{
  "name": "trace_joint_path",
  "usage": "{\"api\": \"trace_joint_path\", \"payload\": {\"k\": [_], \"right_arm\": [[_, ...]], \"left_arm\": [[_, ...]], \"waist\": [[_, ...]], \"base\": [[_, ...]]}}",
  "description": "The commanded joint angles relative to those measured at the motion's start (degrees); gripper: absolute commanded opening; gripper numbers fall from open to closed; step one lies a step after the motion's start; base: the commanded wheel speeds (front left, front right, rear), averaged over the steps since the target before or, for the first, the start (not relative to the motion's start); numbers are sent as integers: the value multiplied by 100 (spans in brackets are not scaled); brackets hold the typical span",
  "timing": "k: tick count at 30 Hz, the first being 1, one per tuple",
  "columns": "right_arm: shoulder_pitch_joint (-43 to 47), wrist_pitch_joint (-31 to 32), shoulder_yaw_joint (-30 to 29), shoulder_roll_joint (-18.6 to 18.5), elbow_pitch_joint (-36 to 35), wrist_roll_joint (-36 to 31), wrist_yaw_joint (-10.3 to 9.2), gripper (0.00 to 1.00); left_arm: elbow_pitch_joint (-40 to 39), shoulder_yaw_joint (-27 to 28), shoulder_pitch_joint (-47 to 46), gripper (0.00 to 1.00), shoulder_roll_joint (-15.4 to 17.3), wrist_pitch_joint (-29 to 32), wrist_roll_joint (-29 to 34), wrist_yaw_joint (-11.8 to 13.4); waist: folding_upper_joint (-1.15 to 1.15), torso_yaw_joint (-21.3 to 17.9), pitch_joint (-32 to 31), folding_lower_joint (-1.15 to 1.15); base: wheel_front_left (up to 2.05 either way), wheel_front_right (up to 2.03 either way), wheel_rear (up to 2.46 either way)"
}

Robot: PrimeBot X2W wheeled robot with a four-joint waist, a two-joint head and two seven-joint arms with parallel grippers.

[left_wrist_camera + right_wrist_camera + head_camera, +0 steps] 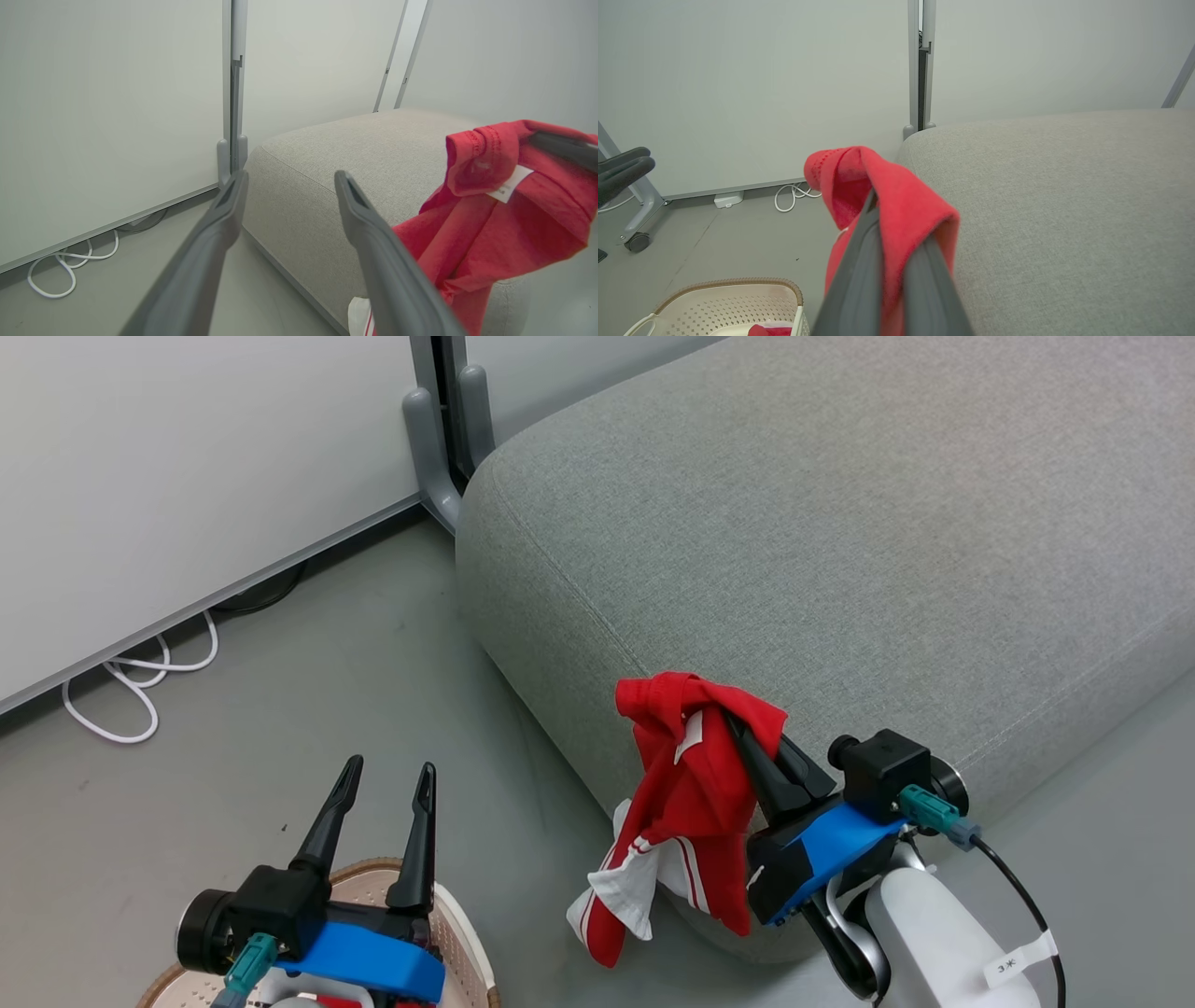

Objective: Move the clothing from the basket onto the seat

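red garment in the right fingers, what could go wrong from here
Most of the red garment hangs past the front edge of the sofa, so released here it would likely slide to the floor. Its fabric is wrapped over the right fingers, so it may cling when they open.

Pale wall panels [187, 448] meet a grey floor [327, 691].

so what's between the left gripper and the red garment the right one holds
Mostly bare grey floor, plus the basket's rim and a strip of the sofa's side, as the head view shows between left gripper and garment.
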Motion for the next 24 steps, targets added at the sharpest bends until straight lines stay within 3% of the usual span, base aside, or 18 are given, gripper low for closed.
{"api": "trace_joint_path", "payload": {"k": [1, 11, 20, 24], "right_arm": [[-39, -38, -12, -4, 3, 33, 3, 0], [-501, -91, -149, -4, -58, -30, 3, 0], [-1956, 346, -967, -3, -218, -142, 3, 0], [-2741, 560, -1473, -328, -367, -401, 2, 0]], "left_arm": [[-8, -14, -80, 100, 32, -28, -13, -5], [-99, -130, -112, 100, 104, -28, -8, -4], [-360, -370, -525, 100, 408, -28, 79, -4], [-507, -448, -813, 100, 607, -28, 135, -4]], "waist": [[0, 1, 2, 0], [0, 29, 163, 0], [0, 305, 1016, 0], [0, 523, 1557, 0]], "base": [[0, 0, 0], [0, 0, 0], [0, 0, 0], [0, 0, 0]]}}
